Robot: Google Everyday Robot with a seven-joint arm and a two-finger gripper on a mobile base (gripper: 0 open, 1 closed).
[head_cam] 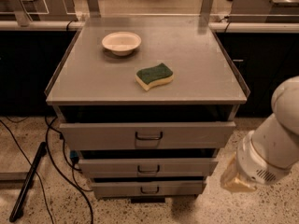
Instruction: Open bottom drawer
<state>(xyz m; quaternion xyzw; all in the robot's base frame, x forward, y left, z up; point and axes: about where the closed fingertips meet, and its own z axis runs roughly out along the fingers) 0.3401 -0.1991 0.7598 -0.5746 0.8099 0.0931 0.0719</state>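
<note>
The bottom drawer (148, 188) is the narrowest, lowest grey front of the cabinet, with a small dark loop handle (149, 190) at its centre. It looks closed like the two drawers above it. My gripper (236, 180) hangs at the end of the white arm (275, 143) at the lower right. It is to the right of the drawer stack, at about the height of the middle and bottom fronts, and apart from them.
On the cabinet top (93, 78) sit a white bowl (121, 42) and a green-and-yellow sponge (154, 75). Black cables (56, 157) and a dark bar (28, 181) lie on the speckled floor at the left. Dark benches stand behind.
</note>
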